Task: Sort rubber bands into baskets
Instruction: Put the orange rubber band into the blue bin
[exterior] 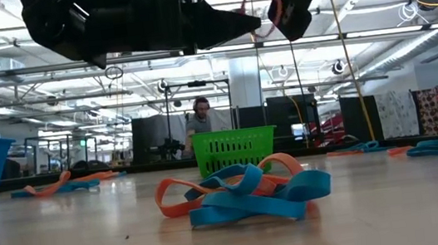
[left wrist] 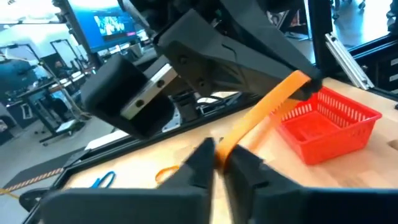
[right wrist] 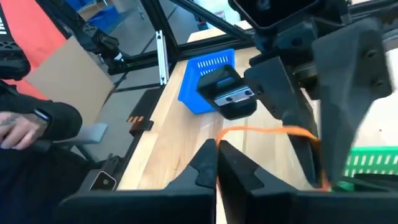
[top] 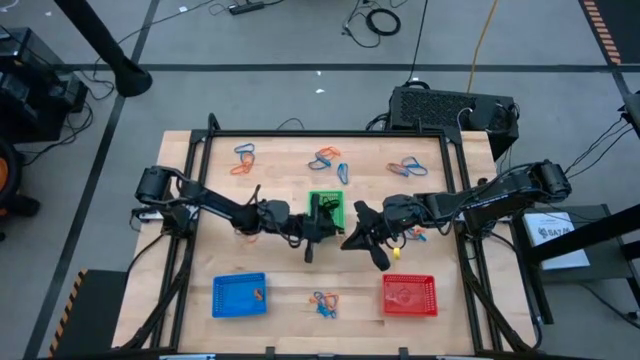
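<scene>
High view: the two arms are being brought together over the middle of the wooden table (top: 270, 255), just in front of the green basket (top: 326, 206). An orange rubber band (left wrist: 264, 112) is being stretched between them: one end is being pinched by the closed left gripper (left wrist: 216, 163), the other end is being pinched by the closed right gripper (right wrist: 217, 152), and the band is being held in the air above the tabletop. The blue basket (top: 239, 295) is being left at the near left edge and the red basket (top: 409, 295) at the near right edge, with a small tangle of orange and blue bands (top: 323, 303) lying between them. More loose bands (top: 243, 160) are being left along the far edge, in three groups. Bare wood is being kept open between the near baskets and the arms, while the black frame (top: 196, 160) is being seen closing in the table's sides.
</scene>
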### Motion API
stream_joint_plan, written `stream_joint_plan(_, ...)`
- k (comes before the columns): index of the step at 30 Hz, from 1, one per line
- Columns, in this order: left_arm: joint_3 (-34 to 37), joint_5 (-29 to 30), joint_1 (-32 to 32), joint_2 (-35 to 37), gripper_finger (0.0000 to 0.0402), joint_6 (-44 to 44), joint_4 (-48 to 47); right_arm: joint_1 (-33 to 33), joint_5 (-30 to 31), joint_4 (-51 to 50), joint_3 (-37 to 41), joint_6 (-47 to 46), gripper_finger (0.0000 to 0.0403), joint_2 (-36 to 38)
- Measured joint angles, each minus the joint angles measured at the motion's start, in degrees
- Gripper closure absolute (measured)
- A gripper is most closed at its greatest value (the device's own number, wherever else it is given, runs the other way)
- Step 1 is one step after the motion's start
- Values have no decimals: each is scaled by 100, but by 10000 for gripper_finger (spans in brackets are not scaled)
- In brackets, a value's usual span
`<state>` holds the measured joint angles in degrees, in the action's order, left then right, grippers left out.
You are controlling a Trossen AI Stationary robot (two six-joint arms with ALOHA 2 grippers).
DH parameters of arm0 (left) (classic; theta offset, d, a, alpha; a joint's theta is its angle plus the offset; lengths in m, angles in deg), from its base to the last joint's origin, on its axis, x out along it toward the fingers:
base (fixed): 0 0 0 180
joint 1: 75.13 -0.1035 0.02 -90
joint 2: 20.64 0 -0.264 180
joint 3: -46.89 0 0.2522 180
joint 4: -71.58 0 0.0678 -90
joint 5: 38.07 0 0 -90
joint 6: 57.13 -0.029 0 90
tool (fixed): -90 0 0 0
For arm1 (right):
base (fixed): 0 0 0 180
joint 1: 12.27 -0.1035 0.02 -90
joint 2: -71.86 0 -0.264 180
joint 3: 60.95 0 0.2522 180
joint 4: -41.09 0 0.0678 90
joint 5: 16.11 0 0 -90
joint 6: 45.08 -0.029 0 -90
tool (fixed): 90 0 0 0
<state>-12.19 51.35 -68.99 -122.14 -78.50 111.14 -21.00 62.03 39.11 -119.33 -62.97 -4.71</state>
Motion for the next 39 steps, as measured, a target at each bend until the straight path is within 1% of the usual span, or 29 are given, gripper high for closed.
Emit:
stream_joint_plan(1, 0, 4, 0, 0, 390, -1, 0, 0, 0, -2, 0, 68, 402, 0)
stream_joint_plan(6, 0, 30, 0, 0, 396, -1, 4, 0, 44, -2, 0, 570, 395, 0)
stream_joint_plan(12, 2, 120, 35, 26, 397, -3, -63, 4, 930, -109, 0, 1021, 348, 0)
stream_joint_plan(14, 2, 372, 85, 150, 397, -1, -394, 2, 1242, -213, 0, 1288, 329, 0)
stream_joint_plan(16, 2, 808, 161, 350, 398, 26, -925, -2, 1617, -413, 0, 1577, 310, 0)
stream_joint_plan(19, 7, 1475, 346, 765, 398, 450, -1891, 2, 2108, -721, 0, 1823, 289, -2)
stream_joint_plan(22, 7, 1816, 602, 1278, 399, 1149, -2926, 3, 2396, -907, 0, 1712, 277, -2)
stream_joint_plan(24, 4, 1885, 802, 1634, 399, 1796, -3694, 2, 2420, -1081, 0, 1547, 274, -2)
stream_joint_plan(28, 4, 1886, 1200, 2303, 399, 3496, -5271, 0, 2415, -1609, 0, 1186, 273, -4)
stream_joint_plan(29, 4, 1825, 1310, 2447, 399, 3986, -5630, 0, 2415, -1711, 0, 1111, 273, -17)
stream_joint_plan(31, 4, 1501, 1522, 2677, 399, 4898, -6290, 0, 2420, -1857, 2, 1082, 273, -22)
stream_joint_plan(34, 4, 1039, 1895, 2851, 399, 6275, -7111, 0, 2425, -1950, 2, 1042, 273, -22)
stream_joint_plan(36, 4, 836, 2170, 2847, 400, 7084, -7478, 0, 2391, -1986, 2, 992, 273, -22)
stream_joint_plan(39, 4, 589, 2552, 2815, 400, 7998, -7844, 0, 2389, -2002, 2, 970, 273, -22)
